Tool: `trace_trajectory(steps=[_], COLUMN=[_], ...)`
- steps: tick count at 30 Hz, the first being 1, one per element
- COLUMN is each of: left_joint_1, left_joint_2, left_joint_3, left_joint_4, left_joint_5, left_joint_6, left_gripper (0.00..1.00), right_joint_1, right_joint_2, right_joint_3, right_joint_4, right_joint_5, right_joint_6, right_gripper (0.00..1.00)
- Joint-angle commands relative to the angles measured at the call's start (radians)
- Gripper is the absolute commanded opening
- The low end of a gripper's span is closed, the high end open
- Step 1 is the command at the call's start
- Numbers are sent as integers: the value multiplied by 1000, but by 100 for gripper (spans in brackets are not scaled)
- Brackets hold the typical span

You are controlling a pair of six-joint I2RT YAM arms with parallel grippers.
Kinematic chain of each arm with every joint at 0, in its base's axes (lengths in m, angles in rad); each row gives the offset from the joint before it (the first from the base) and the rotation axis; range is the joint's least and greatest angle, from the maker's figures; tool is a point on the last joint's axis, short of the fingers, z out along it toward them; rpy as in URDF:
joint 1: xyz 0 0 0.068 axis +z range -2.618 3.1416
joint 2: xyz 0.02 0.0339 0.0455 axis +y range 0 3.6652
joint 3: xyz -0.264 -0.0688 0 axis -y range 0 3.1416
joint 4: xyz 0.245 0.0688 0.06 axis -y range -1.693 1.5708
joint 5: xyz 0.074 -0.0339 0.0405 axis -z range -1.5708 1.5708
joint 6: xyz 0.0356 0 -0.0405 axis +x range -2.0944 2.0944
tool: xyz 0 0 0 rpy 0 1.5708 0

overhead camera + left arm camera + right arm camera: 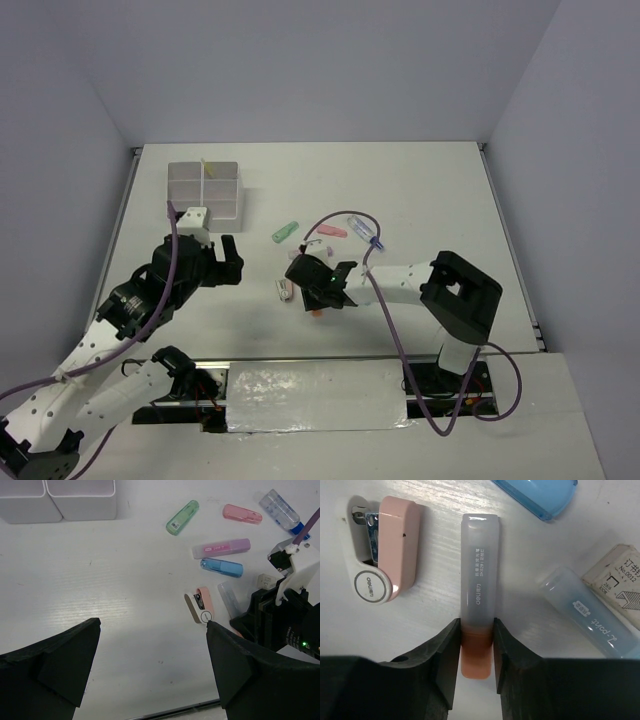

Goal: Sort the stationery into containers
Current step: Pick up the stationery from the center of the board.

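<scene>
My right gripper (476,647) is shut on the orange end of a short stick with a frosted cap (479,565). The stick lies flat on the table, and both jaws press its sides. In the top view this gripper (320,292) is at the table's middle. A pink stapler (385,565) lies just left of the stick. My left gripper (152,625) is open and empty, hovering left of the pile (215,262). Green (182,517), pink (242,514), purple (221,548) and blue (221,567) sticks lie scattered. The whitish six-compartment box (205,190) stands at the far left.
A clear blue-tipped bottle (281,509) lies at the pile's far right. A pale blue clear stick (585,610) and a small staple box (615,580) lie right of the held stick. A yellowish thin item (208,168) stands in the box.
</scene>
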Motion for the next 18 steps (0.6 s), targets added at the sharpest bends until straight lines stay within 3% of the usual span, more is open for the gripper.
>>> trace_trajectory(steps=[1,3,5,10,14,18], left_joint_1=[3,3,3,5,5,2], left_joint_2=[0,5,10,33,86,120], left_joint_3=[-3,-3,-5,-3,-19,-92], left_joint_4=[38,36,42,81,157,353], left_joint_5=[10,13,42,154,372,721], left_joint_6=[24,24,32,50,20,-72], left_gripper=[99,99,99,99,99,99], right_joint_1=[5,8,17,34,59,105], right_joint_2=[-12,-54,-116,-308,-494,-680], right_joint_3=[-65,-85,-99,-136,-183,-212], right_joint_4=[15,18,9,20,69,61], right_joint_5=[-18,-25,-18,-24,-155,-321], right_joint_6=[15,-12,-64,-251,-475,-647], right_gripper=[34,26,4,0,0,0])
